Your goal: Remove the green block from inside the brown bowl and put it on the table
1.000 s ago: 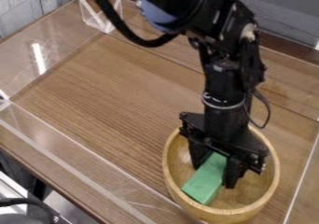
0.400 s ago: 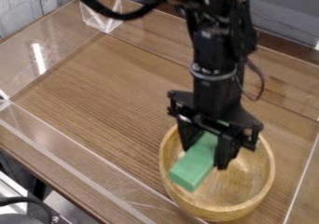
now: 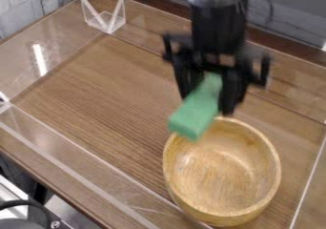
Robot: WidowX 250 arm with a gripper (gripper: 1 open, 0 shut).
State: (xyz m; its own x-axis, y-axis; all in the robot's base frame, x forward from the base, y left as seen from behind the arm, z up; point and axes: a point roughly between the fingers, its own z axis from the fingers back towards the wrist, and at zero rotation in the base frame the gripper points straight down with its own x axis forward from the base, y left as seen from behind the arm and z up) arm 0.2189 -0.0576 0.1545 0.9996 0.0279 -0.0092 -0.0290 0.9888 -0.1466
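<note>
Wood-grain table [image 3: 90, 94], streaked, low clear walls at edge. Brown wooden bowl [image 3: 223, 180] on it, thick rim. Black gripper [image 3: 207, 85] above, closed on green block [image 3: 193, 113]; block tilted, raised over bowl's far rim.

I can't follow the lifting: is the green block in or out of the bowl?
Out: the green block hangs from the fingers, above the rim of the bowl.

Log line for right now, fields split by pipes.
gripper: shut on green block | block: lifted, above far rim of brown bowl | bowl: nothing seen inside | table: block not yet placed
</note>
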